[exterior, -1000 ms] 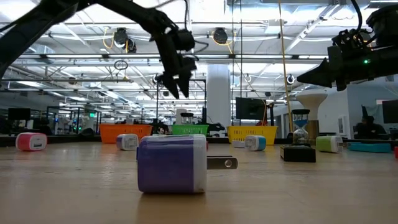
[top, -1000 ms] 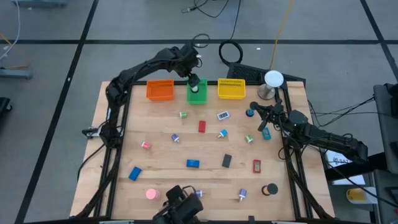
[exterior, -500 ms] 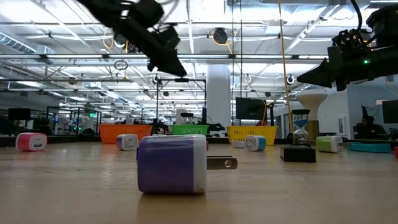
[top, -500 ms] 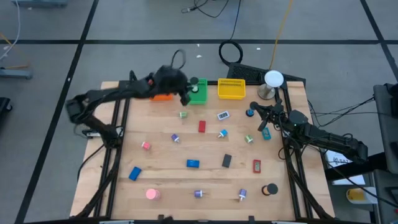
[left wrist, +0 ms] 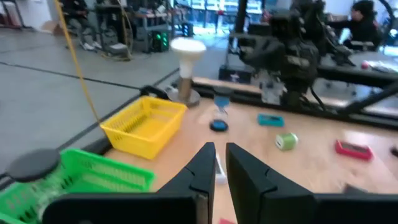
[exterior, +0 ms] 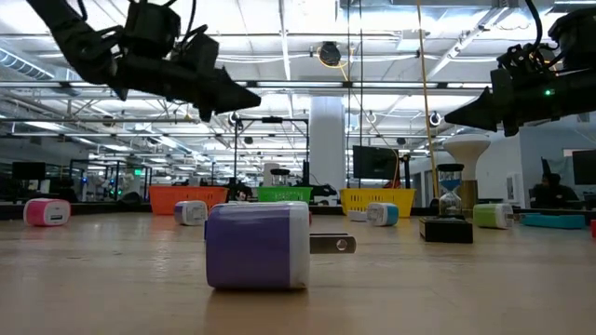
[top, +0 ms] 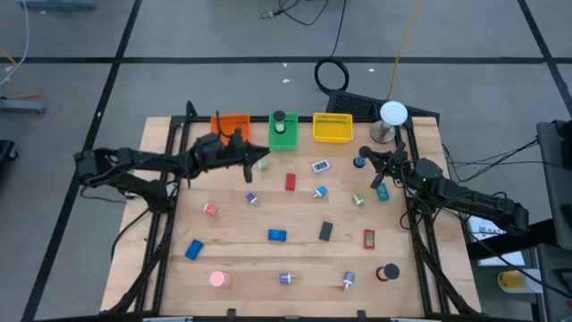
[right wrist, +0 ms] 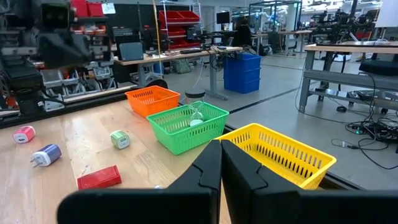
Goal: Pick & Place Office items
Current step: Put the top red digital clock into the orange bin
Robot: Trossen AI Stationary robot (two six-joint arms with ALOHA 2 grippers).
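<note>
The office items lie scattered over the wooden table (top: 232, 259): a green piece (top: 264, 165), a red block (top: 290, 182), a blue block (top: 277, 235), a black block (top: 326, 231) and a purple plug (exterior: 258, 244) among them. My left gripper (top: 262, 158) hangs level above the table's far left part, near the green piece. Its fingers (left wrist: 205, 163) are shut to a thin slit with nothing between them. A black round piece (top: 280, 117) lies in the green bin (top: 284, 136). My right gripper (top: 366, 156) waits shut at the far right.
Orange bin (top: 234, 123), green bin and yellow bin (top: 332, 129) stand in a row along the far edge. A white-domed stand (top: 391, 116) and a small hourglass (top: 359, 162) are at the far right, close to my right gripper. The table's near left has wider gaps between pieces.
My left gripper has drawn back from above the green bin toward the table's left and near side, keeping about the same height. It has tipped from pointing down to level, and its fingers have shut. My right arm has kept still.
</note>
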